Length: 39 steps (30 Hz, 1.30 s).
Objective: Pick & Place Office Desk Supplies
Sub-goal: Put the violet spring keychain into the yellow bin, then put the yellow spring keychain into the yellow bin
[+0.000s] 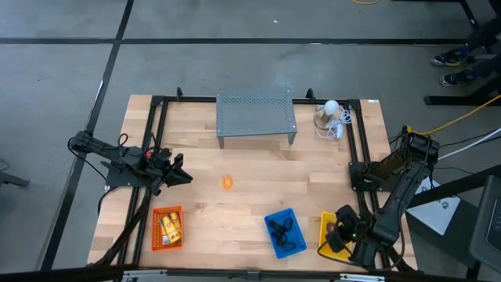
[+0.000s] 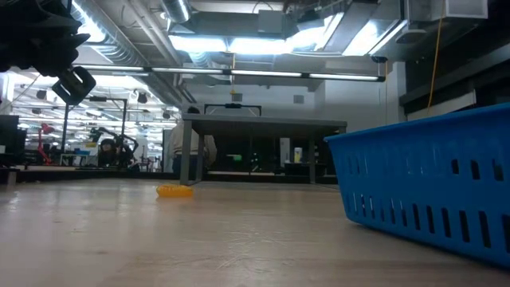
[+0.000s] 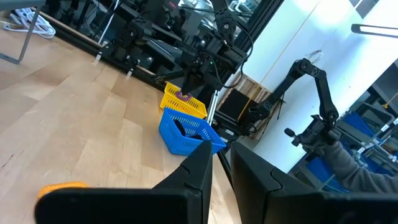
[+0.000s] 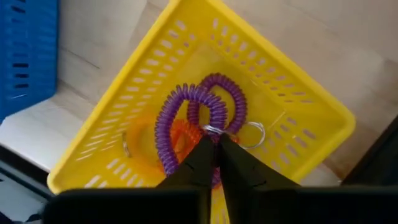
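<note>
From above, the right gripper (image 1: 342, 229) is hanging over the yellow basket (image 1: 326, 221) at the counter's (image 1: 250, 196) near right corner, just beside the blue basket (image 1: 285, 233) that is holding black clips (image 1: 283, 228). The left gripper (image 1: 182, 175) is waiting over the left side, beyond the orange basket (image 1: 167, 227) of yellow-orange packets (image 1: 170, 226). An orange loop (image 1: 227, 182) is lying alone mid-counter, before the grey shelf (image 1: 256, 117).

At counter level, the orange loop (image 2: 174, 190) is sitting flat, well apart from the blue basket (image 2: 430, 187).

Past the left wrist, its fingers (image 3: 196, 169) are standing slightly apart, pinching nothing.

Past the right wrist, the fingers (image 4: 202, 158) are looking nearly pressed together above the purple coil loops (image 4: 189, 115) lying in the yellow basket (image 4: 311, 99); whether they are pinching the coil I cannot tell.
</note>
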### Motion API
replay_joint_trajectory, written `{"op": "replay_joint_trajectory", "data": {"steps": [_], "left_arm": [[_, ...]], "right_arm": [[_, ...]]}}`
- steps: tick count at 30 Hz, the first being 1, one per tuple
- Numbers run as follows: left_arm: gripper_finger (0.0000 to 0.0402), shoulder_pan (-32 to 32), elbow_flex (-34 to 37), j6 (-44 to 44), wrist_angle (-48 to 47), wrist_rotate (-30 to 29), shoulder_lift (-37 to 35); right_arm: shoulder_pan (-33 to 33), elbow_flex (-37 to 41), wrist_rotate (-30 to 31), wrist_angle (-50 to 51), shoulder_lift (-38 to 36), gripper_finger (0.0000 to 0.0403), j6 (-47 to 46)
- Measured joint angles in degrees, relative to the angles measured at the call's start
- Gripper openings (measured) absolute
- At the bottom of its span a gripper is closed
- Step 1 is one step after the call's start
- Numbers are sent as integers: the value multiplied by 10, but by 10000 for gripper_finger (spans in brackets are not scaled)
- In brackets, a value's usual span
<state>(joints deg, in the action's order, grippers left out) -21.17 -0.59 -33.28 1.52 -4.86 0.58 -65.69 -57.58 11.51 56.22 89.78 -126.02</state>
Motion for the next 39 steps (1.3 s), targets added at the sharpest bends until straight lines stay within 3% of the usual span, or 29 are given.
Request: {"op": "replay_joint_trajectory", "data": {"steps": [9,14,20,26,29,34,39], "left_arm": [[54,0,0,0,0,0,0],[54,0,0,0,0,0,0],[54,0,0,0,0,0,0],[54,0,0,0,0,0,0],[54,0,0,0,0,0,0],[54,0,0,0,0,0,0],[54,0,0,0,0,0,0]], "right_arm": [[0,0,24,-22,0,160,4],[0,0,41,-20,0,201,-8],[1,0,189,-20,0,200,9],[4,0,475,-54,0,187,97],[18,0,569,-84,0,182,138],[77,0,594,-174,0,173,226],[161,0,528,-412,0,165,523]]}}
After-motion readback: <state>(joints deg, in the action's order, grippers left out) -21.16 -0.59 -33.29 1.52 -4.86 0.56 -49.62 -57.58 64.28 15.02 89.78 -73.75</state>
